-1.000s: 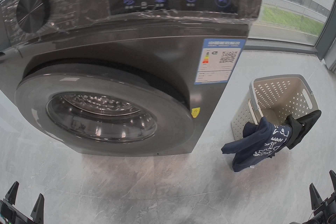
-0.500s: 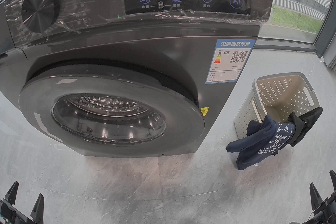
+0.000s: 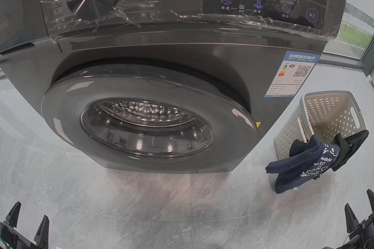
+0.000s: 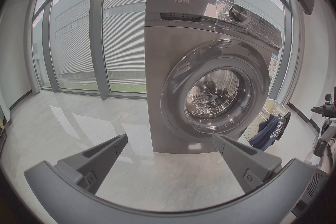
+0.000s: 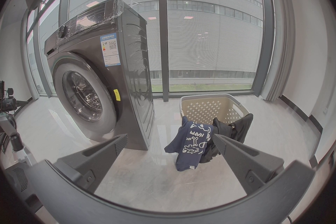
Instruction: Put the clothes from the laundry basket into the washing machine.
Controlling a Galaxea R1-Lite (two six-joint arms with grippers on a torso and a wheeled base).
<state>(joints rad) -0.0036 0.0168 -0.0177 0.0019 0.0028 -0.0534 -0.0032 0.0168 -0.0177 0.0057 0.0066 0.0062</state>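
The dark grey washing machine [image 3: 163, 63] stands straight ahead, its round glass door [image 3: 148, 129] closed. To its right on the floor is the beige laundry basket [image 3: 331, 109]. A navy printed shirt [image 3: 307, 164] hangs over the basket's near rim, down to the floor, and a black garment [image 3: 352, 144] is draped beside it. My left gripper [image 3: 27, 222] is open low at the near left, well short of the door. My right gripper [image 3: 360, 209] is open at the near right, short of the basket. In the wrist views, the left gripper [image 4: 168, 137] faces the door [image 4: 217, 97] and the right gripper [image 5: 169, 137] faces the navy shirt [image 5: 190, 144].
Grey tiled floor [image 3: 187, 203] lies open between me and the machine. Tall glass windows with dark frames [image 5: 162, 25] stand behind the washer and basket. A white wall [image 5: 308, 70] runs to the right of the basket.
The whole head view has shifted: the washer and basket sit further right in the picture, so the camera moved. Both grippers keep their places, open, and the clothes hang as before.
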